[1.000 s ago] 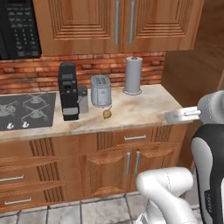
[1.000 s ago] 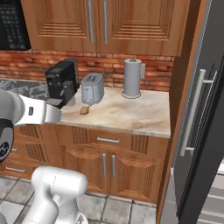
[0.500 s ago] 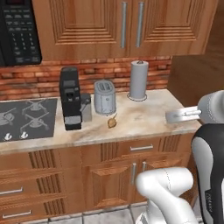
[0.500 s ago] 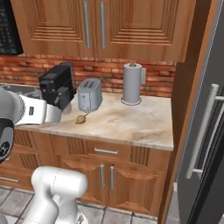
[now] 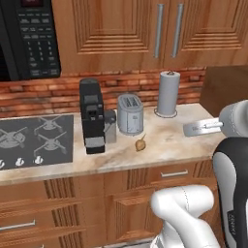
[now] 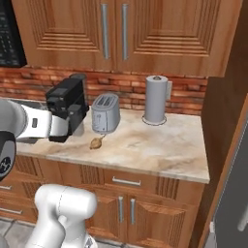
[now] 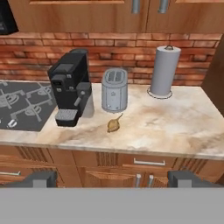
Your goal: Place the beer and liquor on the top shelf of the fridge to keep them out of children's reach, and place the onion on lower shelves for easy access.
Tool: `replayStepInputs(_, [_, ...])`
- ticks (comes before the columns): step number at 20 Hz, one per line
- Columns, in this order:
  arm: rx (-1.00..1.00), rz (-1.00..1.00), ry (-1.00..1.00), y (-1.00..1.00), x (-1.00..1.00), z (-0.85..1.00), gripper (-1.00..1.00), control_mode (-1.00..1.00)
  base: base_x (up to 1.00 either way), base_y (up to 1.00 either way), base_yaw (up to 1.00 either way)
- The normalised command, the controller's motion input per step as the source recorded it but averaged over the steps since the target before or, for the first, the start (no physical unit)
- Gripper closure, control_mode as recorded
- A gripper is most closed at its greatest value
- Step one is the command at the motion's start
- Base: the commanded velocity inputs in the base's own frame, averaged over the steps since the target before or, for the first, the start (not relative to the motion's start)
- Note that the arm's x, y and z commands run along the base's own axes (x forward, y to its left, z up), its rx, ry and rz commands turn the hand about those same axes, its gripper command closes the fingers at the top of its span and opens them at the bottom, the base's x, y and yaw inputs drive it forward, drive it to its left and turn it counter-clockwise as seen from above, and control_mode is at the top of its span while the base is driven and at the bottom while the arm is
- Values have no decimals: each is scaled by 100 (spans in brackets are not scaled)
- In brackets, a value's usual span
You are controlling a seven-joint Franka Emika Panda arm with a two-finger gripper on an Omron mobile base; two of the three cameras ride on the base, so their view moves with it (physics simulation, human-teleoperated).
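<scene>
The onion (image 7: 113,125), a small tan bulb with a thin stem tip, lies on the marble counter just in front of the toaster; it also appears as the onion (image 5: 140,144) and the onion (image 6: 97,143). My gripper (image 7: 114,179) is open and empty, hanging well back from the counter's front edge and facing the onion. A strip of the fridge (image 6: 238,189), dark grey, stands at the far right past a wooden side panel. The beer, the liquor, the top shelf and the lower shelves are out of view.
A black coffee machine (image 7: 70,89), a grey toaster (image 7: 114,90) and a paper towel roll (image 7: 164,71) stand along the brick back wall. A stovetop (image 7: 22,105) lies to the left. Wooden cabinets hang above, and drawers (image 7: 148,162) sit below the counter.
The base has driven closer to the counter, so the whole scene has grown and shifted and the fridge has slid toward the right edge. Nothing on the counter has moved. The gripper stays open.
</scene>
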Motion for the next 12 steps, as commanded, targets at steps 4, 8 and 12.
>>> replayStepInputs(4, [0, 0, 0, 0, 0, 0, -100, 100, 44, 37, 0])
replayStepInputs(8, [0, 0, 0, 0, 0, 0, -100, 100, 38, 23, 0])
replayStepInputs(12, [0, 0, 0, 0, 0, 0, -100, 100, 33, 9, 0])
